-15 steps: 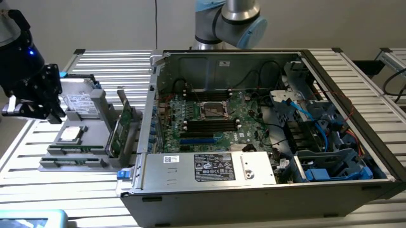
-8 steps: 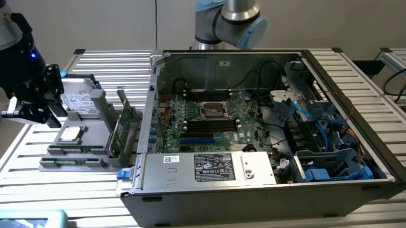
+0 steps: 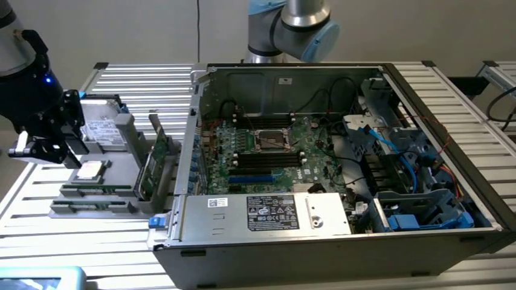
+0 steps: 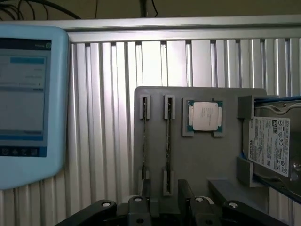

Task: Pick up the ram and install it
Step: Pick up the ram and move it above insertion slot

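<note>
While the arm reaches across to the exterior view's left, its gripper (image 4: 164, 186) hangs over the grey parts holder (image 4: 155, 94) with the two dark fingers (image 4: 184, 190) partly open. From where I stand it has hold of nothing.

The ram (image 4: 168, 146) sits on edge in the holder, caught at both ends in its narrow slot. Seen from the wrist, it runs straight toward the gap between the fingers (whether the tips are level with the stick or above it, I cannot tell). A second stick (image 4: 144, 146) stands the same way in the neighbouring slot, just beside it. On the ram's other side a processor (image 4: 205, 116) lies flat in its own recess, and beyond that is a hard drive (image 4: 273, 146) with a white label.

A taller green expansion card (image 3: 156, 163) stands upright on the side of the holder nearest the computer case (image 3: 282, 78). The case lies open on the ribbed aluminium table (image 4: 103, 117), with its motherboard (image 3: 241, 139) facing up and the long black memory slots (image 3: 266, 159) in plain sight. A light-blue tablet (image 4: 28, 103) rests on the table near the holder.
</note>
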`<move>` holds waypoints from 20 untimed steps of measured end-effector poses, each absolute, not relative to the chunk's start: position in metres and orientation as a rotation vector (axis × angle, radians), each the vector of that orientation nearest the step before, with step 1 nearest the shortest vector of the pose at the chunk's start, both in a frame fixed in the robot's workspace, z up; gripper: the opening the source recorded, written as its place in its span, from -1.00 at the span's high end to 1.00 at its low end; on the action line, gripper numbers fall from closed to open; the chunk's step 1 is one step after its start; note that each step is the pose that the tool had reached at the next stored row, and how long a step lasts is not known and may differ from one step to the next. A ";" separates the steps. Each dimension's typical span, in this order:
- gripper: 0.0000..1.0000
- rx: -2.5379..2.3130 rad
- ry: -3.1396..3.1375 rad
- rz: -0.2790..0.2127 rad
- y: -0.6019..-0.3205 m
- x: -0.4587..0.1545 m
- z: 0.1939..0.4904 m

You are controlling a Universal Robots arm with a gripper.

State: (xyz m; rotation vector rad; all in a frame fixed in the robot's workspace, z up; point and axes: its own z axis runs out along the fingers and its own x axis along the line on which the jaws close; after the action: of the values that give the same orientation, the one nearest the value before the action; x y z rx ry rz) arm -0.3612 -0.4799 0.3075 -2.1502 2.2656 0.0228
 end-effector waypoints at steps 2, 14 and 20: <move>0.26 -2.150 2.266 0.023 -0.480 -0.361 0.305; 0.26 -2.150 2.266 0.023 -0.480 -0.361 0.288; 0.26 -2.150 2.266 0.023 -0.481 -0.361 0.277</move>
State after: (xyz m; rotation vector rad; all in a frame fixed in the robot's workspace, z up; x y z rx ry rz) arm -0.3612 -0.4810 0.2770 -2.1501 2.2662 0.0231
